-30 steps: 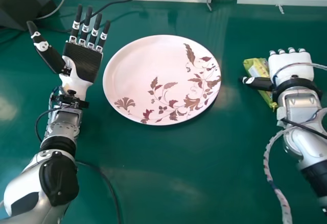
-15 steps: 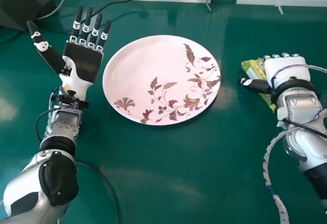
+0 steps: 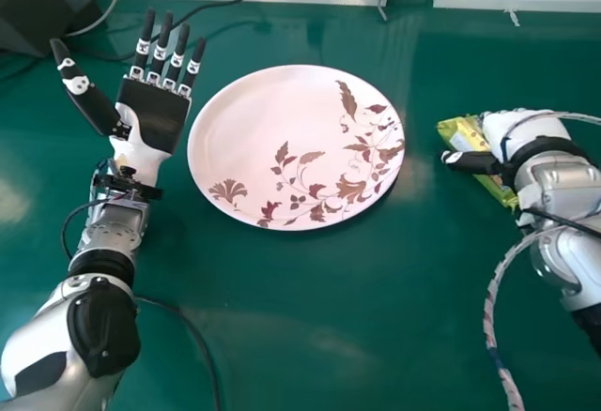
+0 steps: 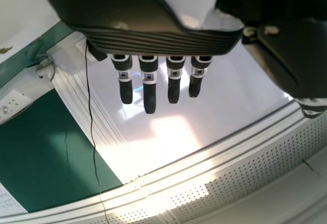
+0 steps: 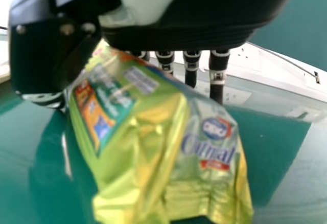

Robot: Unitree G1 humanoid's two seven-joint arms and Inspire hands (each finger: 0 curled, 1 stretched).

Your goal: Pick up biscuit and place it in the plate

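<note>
Our right robot hand [image 3: 526, 125] has edged leftward, towards the plate [image 3: 272, 125], and rolled, so that the knuckles seen along its far side in the earlier head views are now turned out of sight. The biscuit packet [image 3: 467, 136] has come along a little, shifting towards the plate and the near edge of the surface [image 3: 310, 336]. For us that means contact has begun to move it, but we don't yet count it as a secure hold.

The packet sits to the right of the plate, apart from its rim, on the right side of the surface. In the right wrist view it slants between the thumb [image 5: 43, 98] and the fingers [image 5: 217, 75] — those fingers look largely straight and slightly spread, not wrapped round the wrapper. We cannot tell whether any of it is off the surface.

As for pose, the right forearm comes in from the right edge, back of the hand up, thumb reaching across the packet's near part towards the plate. Our left robot hand [image 3: 150, 115] is held idle above the surface left of the plate, fingers spread and pointing up. Next, we judge, the right one needs to close firmly — the slick wrapper could slip — before lifting.
</note>
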